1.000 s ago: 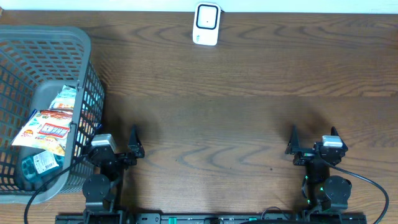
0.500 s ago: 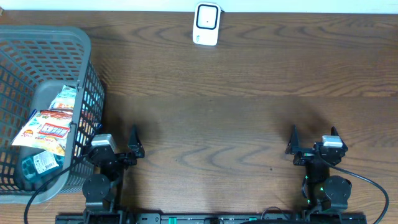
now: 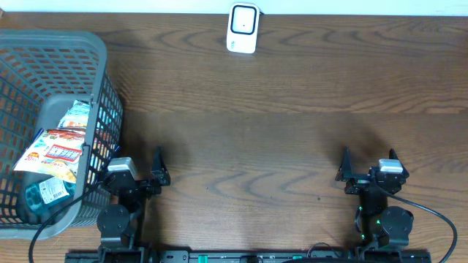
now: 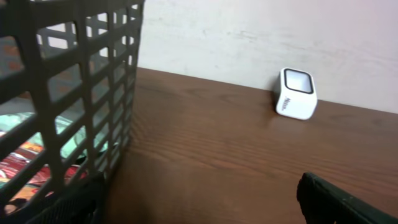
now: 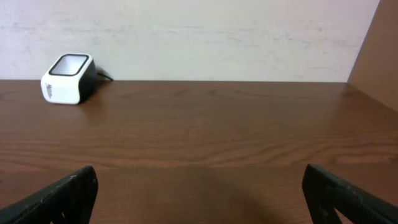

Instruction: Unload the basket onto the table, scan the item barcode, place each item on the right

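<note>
Your left gripper (image 3: pixel 134 164) and right gripper (image 3: pixel 369 161) are both standing wide open, holding nothing. The snack packets (image 3: pixel 57 150) are lying in the basket (image 3: pixel 51 44), partly hiding behind its mesh, well apart from the scanner (image 3: pixel 243 28).

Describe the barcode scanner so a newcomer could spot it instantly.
Take the brown wooden table and follow its far edge, along the pale wall. Near that edge's middle stands the scanner, a small white box with a dark-rimmed square window. It stands alone, far from the grey basket at the left.
</note>
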Controlling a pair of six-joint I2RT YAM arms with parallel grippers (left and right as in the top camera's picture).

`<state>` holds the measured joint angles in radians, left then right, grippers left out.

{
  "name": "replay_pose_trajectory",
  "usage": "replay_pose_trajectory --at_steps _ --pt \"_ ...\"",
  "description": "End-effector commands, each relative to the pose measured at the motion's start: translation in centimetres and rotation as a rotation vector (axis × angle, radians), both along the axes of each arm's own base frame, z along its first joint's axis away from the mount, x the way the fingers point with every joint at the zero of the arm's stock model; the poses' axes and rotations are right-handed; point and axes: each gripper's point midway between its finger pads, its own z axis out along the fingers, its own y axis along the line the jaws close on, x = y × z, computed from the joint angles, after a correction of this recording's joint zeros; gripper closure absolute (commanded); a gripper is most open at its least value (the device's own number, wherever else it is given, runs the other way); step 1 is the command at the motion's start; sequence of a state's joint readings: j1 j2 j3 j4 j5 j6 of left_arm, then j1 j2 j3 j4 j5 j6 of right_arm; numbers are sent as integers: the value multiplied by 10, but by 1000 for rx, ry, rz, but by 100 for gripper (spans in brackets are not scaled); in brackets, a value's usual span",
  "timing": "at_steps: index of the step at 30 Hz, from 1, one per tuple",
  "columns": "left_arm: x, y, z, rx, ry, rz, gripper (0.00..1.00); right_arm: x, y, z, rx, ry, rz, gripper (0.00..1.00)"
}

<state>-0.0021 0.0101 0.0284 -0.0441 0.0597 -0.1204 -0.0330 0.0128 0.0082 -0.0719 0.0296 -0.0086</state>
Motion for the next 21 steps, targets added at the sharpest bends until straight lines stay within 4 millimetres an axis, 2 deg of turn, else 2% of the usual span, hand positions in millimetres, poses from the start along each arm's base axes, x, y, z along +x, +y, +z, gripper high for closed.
replay_pose_trajectory --at_steps 1,4,7,12,21 --pt "-1 -17 -13 -36 33 -96 2 0 3 0 -7 1 12 1" --pt "-3 -29 -6 -78 25 -160 2 0 3 0 -7 1 12 1" --pt "-4 -29 4 -136 9 -156 2 0 3 0 -7 1 12 1" --pt "-9 -38 30 -165 -34 -207 2 0 3 0 -7 1 12 1" --pt "-8 -38 75 -176 -38 -209 2 0 3 0 -7 1 12 1"
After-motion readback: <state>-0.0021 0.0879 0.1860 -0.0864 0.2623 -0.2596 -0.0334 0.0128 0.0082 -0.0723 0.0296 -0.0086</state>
